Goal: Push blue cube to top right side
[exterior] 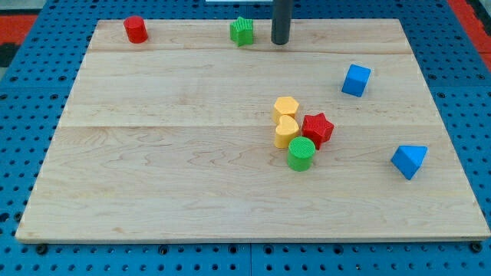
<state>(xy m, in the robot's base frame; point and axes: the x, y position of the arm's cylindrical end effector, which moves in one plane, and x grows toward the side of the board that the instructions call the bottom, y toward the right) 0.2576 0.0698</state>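
Note:
The blue cube (356, 80) sits on the wooden board (169, 153) at the view's right, a little above the middle. My tip (280, 43) is at the view's top centre, well to the left of and above the blue cube, apart from it. It stands just right of a green star-shaped block (242, 31), not touching it.
A red cylinder (136, 29) stands at the top left. A cluster near the centre holds a yellow hexagon block (285, 108), a yellow heart-like block (286, 132), a red star (317, 128) and a green cylinder (301, 154). A blue triangular block (409, 161) lies at the right.

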